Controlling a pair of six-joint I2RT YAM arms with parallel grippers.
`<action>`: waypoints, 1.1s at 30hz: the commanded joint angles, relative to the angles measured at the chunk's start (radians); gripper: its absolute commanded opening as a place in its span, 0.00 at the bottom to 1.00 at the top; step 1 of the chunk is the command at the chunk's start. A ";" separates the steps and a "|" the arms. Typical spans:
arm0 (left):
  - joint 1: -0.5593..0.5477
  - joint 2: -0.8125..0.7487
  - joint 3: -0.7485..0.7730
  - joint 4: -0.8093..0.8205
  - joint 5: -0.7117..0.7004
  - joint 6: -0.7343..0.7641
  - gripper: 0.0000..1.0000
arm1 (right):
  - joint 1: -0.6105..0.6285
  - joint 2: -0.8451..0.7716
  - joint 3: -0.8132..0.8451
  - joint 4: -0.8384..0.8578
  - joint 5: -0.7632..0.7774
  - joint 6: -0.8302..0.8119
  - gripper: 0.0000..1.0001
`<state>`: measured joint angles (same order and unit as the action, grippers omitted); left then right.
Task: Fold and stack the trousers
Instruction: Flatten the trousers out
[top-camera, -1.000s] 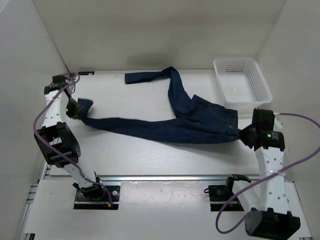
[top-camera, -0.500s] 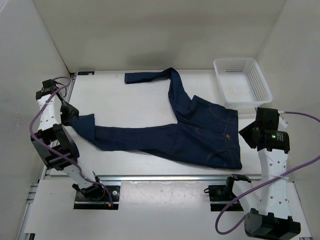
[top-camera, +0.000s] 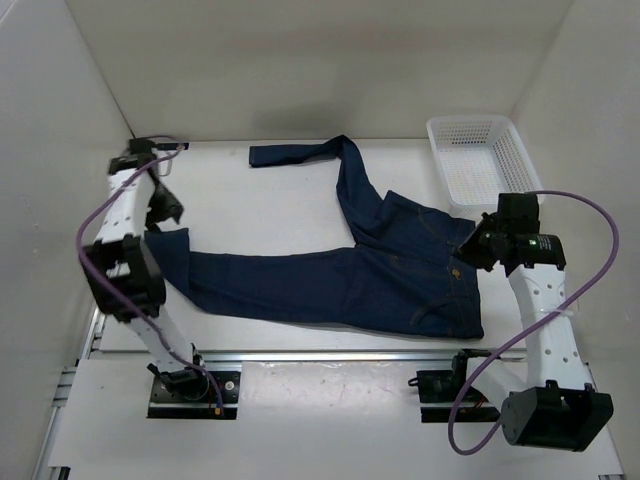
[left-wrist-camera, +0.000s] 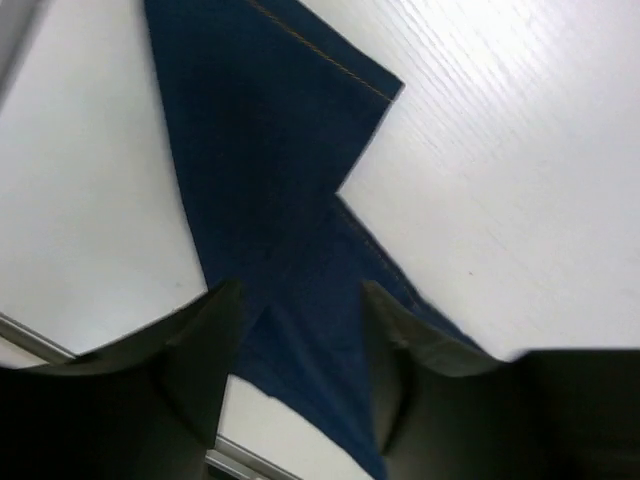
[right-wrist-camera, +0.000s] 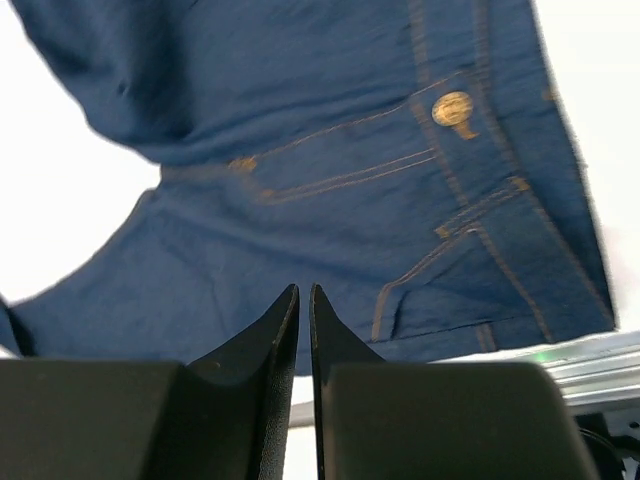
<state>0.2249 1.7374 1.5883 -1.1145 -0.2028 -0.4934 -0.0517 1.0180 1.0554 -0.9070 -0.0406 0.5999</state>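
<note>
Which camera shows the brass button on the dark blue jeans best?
The right wrist view: the round brass button shows large on the dark blue denim jeans. The top external view gives at most a speck; the left wrist view, only leg cloth.

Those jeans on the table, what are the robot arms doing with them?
Two robot arms are working on folding the trousers, which lie spread out on the table, not folded yet. The left gripper hovers open over a leg end, and the right gripper hovers shut over the waist. Neither one is holding the cloth.
</note>
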 joint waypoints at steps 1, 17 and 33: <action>-0.123 0.146 0.056 -0.062 -0.131 -0.037 0.64 | 0.035 -0.016 -0.005 0.045 -0.065 -0.028 0.13; -0.162 0.459 0.177 -0.093 -0.351 -0.140 0.58 | 0.078 -0.047 -0.067 0.045 -0.110 -0.028 0.15; 0.048 0.086 0.101 -0.096 -0.282 -0.131 0.10 | 0.078 -0.029 -0.067 0.055 -0.110 -0.028 0.15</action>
<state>0.1974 2.0552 1.7226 -1.2259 -0.5060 -0.6350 0.0212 0.9886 0.9909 -0.8795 -0.1345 0.5941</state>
